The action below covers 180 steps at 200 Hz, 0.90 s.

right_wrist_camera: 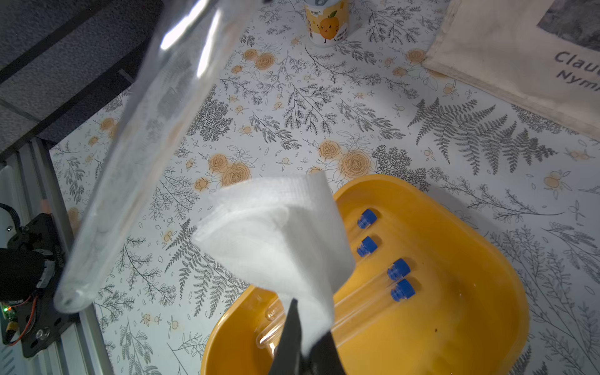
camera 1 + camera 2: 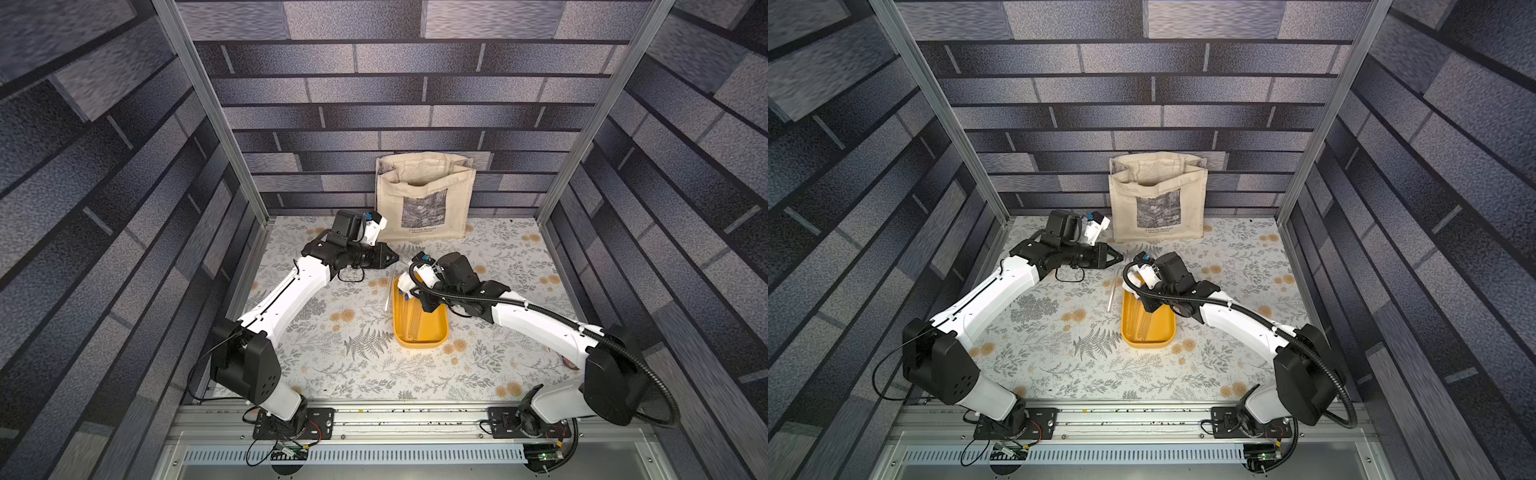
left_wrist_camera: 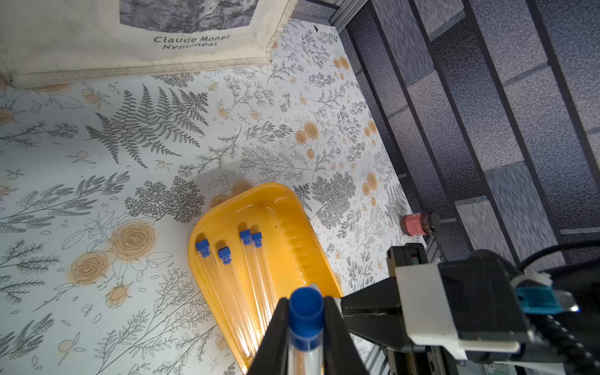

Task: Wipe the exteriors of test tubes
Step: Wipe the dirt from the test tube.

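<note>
L claw (image 3: 305, 311) clamped on one test tube (image 1: 139, 156) by cap end, leaving glass free to wipe. R claw (image 1: 308, 328) pinches cloth (image 1: 276, 233) near it. 4 other test tubes (image 3: 251, 259) wait in tray (image 3: 292, 227).

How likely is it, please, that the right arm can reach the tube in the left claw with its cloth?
Probably yes: the tube held by the left claw hangs close beside the cloth in the right claw, apart, with nothing visible between them.

The floral counter (image 2: 374, 374) is carrying a yellow tray (image 2: 420, 344) near its middle, and a cream tote bag (image 2: 424, 195) is standing at its back edge.
</note>
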Motion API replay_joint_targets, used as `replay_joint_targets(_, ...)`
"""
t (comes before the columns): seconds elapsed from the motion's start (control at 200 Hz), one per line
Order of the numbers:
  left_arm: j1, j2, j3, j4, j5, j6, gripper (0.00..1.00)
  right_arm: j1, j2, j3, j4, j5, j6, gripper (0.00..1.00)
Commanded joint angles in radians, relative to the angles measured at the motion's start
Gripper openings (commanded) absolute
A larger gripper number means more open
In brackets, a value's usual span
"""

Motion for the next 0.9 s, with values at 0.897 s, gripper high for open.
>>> replay_joint_targets(0.897,-0.072,0.073,-0.024,0.117,0.02,-0.078,0.18,0.0,-0.121,-0.153,0.198,-0.199,0.041,0.0)
